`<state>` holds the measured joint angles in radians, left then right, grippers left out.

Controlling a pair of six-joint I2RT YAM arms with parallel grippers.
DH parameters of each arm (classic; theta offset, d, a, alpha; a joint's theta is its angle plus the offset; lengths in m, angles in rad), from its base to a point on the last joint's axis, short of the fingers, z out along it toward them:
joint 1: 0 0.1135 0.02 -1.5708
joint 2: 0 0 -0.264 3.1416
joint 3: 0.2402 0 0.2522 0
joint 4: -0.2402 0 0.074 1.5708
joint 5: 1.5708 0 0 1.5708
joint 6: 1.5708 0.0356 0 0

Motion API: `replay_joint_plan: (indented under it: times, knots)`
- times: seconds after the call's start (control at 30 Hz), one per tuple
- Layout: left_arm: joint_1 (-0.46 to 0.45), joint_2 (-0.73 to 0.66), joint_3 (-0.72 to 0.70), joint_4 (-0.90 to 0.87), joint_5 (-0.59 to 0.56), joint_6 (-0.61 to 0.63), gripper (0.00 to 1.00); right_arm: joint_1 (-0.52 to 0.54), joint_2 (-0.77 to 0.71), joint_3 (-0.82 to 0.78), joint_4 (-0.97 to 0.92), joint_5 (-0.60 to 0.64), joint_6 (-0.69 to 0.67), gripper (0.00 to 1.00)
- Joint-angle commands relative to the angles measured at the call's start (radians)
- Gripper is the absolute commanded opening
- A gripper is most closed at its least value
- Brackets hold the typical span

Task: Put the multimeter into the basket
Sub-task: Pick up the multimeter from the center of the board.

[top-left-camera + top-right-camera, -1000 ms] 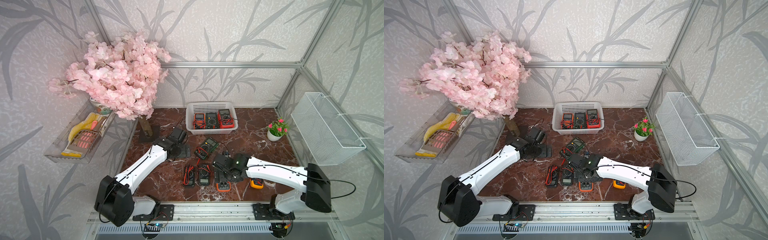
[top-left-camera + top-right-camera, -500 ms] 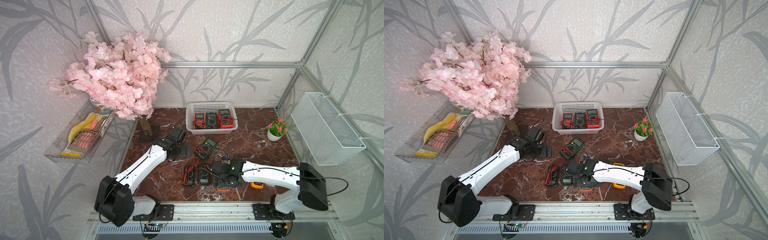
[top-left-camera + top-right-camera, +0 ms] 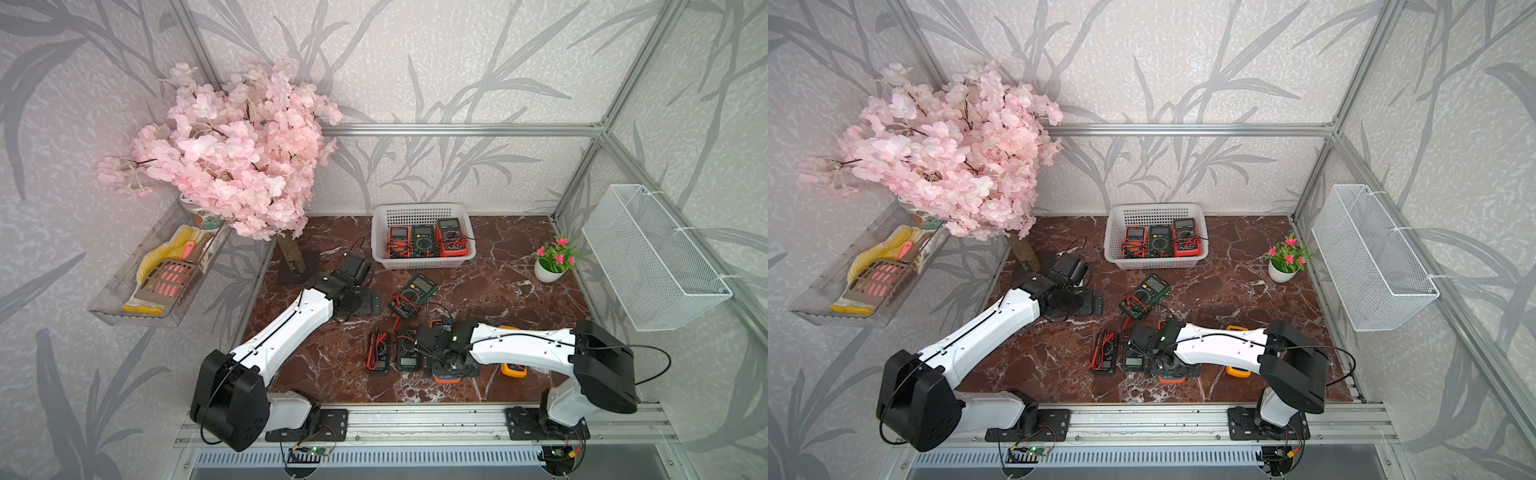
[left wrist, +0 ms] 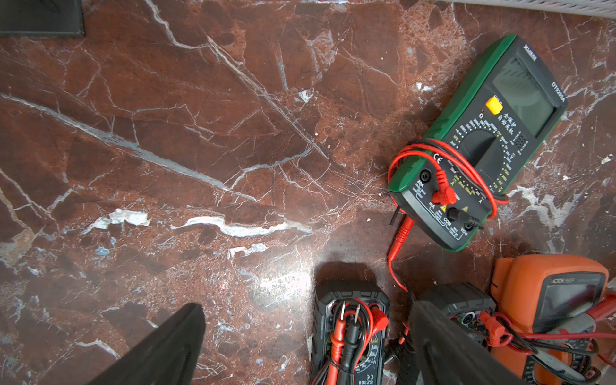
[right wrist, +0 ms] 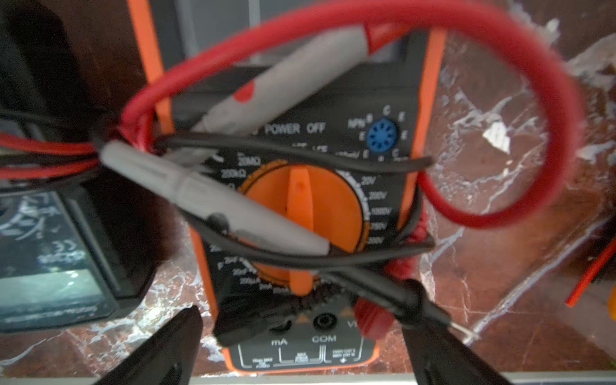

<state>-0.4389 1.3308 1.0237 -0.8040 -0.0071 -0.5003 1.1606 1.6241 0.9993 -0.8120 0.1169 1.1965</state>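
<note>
In both top views the basket [image 3: 420,211] [image 3: 1155,210] sits at the back of the marble table [image 3: 498,291], already holding three meters side by side. The orange multimeter [image 3: 447,378] [image 3: 1171,379] lies well apart from it near the front edge, mostly hidden under the right gripper [image 3: 451,368], which points straight down at it. The left gripper [image 3: 360,302] hangs beside the green multimeter [image 3: 413,296], holding nothing. In the left wrist view the left gripper [image 4: 306,320] has its jaws spread over bare marble and the top of a black multimeter [image 4: 350,330]. In the right wrist view the right gripper [image 5: 300,310] has its jaws spread wide on either side of the orange multimeter [image 5: 300,206], near its socket end, not yet touching it. The meter looks like a rigid case in a grippy rubber sleeve, moderately weighty. Its leads [image 5: 533,133] are wound loosely round it and look springy. The best hold is probably across the narrow orange sides near the dial, clear of the wires, since a pinch on the loops alone could slip or drag.
</note>
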Motion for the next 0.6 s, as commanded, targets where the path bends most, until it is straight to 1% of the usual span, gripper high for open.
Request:
replay_joint_plan:
  times: [0.0,0.27,0.5,0.57]
  knots:
    - [0.009,0.007,0.017,-0.017,0.009,0.014,1.0,0.004,0.023,0.002,-0.011,0.005,0.017,0.99]
    - [0.019,0.007,0.019,-0.017,0.016,0.019,1.0,-0.046,0.042,-0.029,0.038,-0.007,0.019,0.99]
    - [0.033,0.009,0.023,-0.018,0.022,0.025,1.0,-0.101,0.076,-0.006,0.054,-0.019,-0.017,0.99]
    - [0.037,0.008,0.024,-0.018,0.024,0.024,1.0,-0.112,0.112,0.007,0.055,-0.026,-0.029,0.99]
